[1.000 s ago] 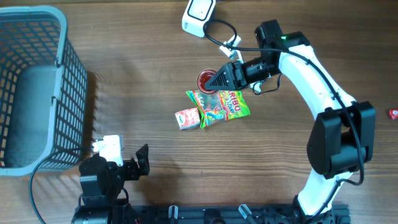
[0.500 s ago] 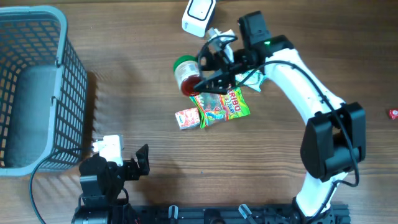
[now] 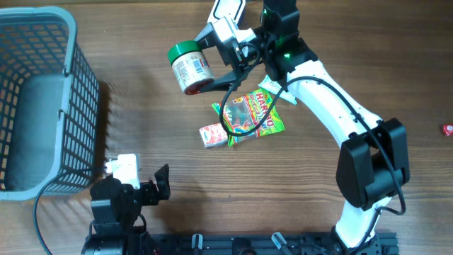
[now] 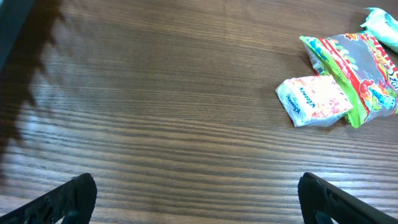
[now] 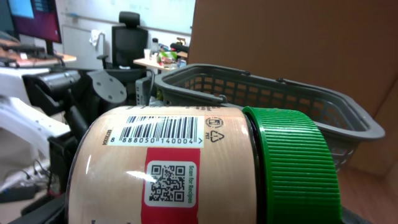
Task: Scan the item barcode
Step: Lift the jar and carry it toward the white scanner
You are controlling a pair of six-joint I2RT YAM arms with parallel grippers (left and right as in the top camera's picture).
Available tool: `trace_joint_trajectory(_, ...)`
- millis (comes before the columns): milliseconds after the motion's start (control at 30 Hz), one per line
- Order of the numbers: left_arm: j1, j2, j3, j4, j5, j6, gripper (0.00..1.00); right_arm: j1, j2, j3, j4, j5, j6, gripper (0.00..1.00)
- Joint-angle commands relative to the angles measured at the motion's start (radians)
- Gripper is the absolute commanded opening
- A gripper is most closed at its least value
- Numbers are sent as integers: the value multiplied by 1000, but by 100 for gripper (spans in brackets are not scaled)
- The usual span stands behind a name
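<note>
Overhead: the right hand (image 3: pixel 216 67) clasps the green-lidded pale-labelled jar (image 3: pixel 188 65) above the wooden bench (image 3: pixel 141 142), near the white scanner (image 3: pixel 228 8). Left wrist: the left hand (image 4: pixel 196 186) gapes wide, empty. Right wrist: the barcode (image 5: pixel 155 132) shows on top; best roll it squarely toward the scanner, grip firm.

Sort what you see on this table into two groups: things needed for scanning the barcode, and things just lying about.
Needed: jar, its barcode, scanner.
Lying about: basket, sweet bag, small packet.
</note>
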Motion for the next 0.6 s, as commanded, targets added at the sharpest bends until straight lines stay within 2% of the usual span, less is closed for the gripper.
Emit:
trace_joint_trajectory(0,6,-3,0,2,12,-9,100,3,-2,18,5,-63,80,84)
trace_joint_trajectory(100,6,-3,0,2,12,-9,100,2,-2,18,4,-49,80,84)
trace_joint_trajectory(167,6,-3,0,2,12,-9,100,0,-2,18,-49,32,78,84)
trace_joint_trajectory(233,6,-3,0,2,12,-9,100,0,-2,18,-180,192,36,87)
trace_joint_trajectory(333,6,-3,0,2,12,-9,100,0,-2,18,-394,425,-29,85)
trace_joint_trajectory(433,6,-3,0,2,12,-9,100,0,-2,18,-568,662,-27,78)
trace_joint_trajectory(500,6,-3,0,2,12,-9,100,0,-2,18,-614,676,-15,72)
trace_joint_trajectory(567,6,-3,0,2,12,-9,100,1,-1,18,-618,606,94,69)
